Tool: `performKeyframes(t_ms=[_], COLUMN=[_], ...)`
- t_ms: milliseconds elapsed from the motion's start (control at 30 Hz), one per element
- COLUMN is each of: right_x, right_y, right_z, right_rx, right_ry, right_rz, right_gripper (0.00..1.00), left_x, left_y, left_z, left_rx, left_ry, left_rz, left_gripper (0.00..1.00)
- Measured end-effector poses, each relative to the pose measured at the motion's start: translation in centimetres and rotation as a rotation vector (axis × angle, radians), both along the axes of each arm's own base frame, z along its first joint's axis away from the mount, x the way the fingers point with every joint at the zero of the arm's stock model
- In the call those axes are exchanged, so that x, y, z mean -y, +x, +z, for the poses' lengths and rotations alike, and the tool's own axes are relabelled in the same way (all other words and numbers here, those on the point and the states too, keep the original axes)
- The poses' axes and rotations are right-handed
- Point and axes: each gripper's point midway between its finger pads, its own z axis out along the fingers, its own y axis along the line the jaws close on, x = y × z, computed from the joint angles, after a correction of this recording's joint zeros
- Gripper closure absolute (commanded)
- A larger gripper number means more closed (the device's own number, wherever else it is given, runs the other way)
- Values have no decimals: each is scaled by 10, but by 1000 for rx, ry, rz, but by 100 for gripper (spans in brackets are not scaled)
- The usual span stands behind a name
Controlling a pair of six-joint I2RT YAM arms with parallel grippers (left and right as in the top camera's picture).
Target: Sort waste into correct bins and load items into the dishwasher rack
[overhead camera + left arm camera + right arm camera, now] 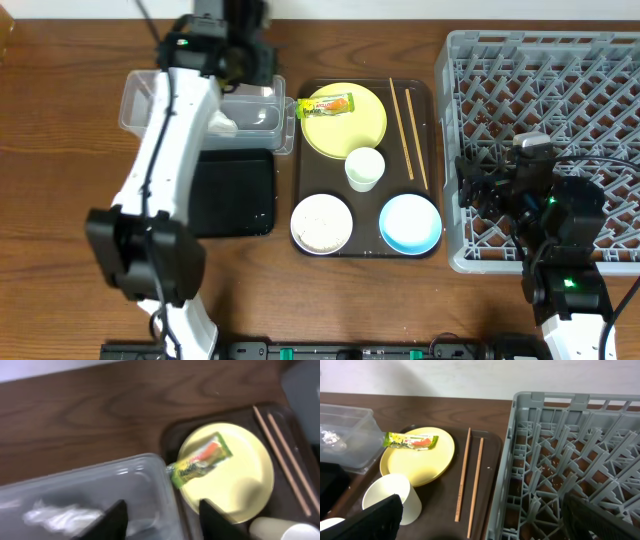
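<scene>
The green-and-yellow wrapper lies on the yellow plate's left edge, next to the clear tub. A crumpled white napkin lies in the tub. My left gripper is open and empty above the tub's right end, short of the wrapper. The white cup, the white bowl with rice, the light blue bowl and two chopsticks sit on the brown tray. My right gripper is open and empty over the grey rack's left front wall.
The flat black tray lies in front of the tub, partly under my left arm. The brown serving tray sits between the tub and the rack. The rack holds only small crumbs.
</scene>
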Motion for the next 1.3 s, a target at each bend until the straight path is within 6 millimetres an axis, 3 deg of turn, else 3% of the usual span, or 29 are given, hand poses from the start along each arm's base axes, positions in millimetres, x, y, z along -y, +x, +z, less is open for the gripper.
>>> performKeyframes(t_ms=[67, 233, 467, 633, 767, 1033, 1300], right_x=[0, 0, 0, 0, 0, 0, 0], right_y=[0, 0, 0, 0, 0, -1, -2], right_z=[0, 0, 0, 0, -1, -3, -5], right_rx=[-1, -5, -7, -8, -10, -20, -30], right_ry=[4, 18, 23, 23, 23, 23, 23], right_rz=[-2, -7, -10, -10, -10, -10, -10], right_gripper=[1, 1, 1, 1, 1, 1, 1], left_x=[20, 74, 111, 120, 116, 106, 106], left_y=[0, -10, -19, -7, 3, 13, 16], left_z=[-15, -65, -127, -141, -149, -189, -191], left_rx=[-5, -45, -86, -36, -13, -45, -38], left_ry=[33, 125, 243, 307, 346, 401, 407], left_rz=[-98, -353, -536, -558, -543, -518, -513], left_gripper=[31, 29, 29, 28, 28, 27, 29])
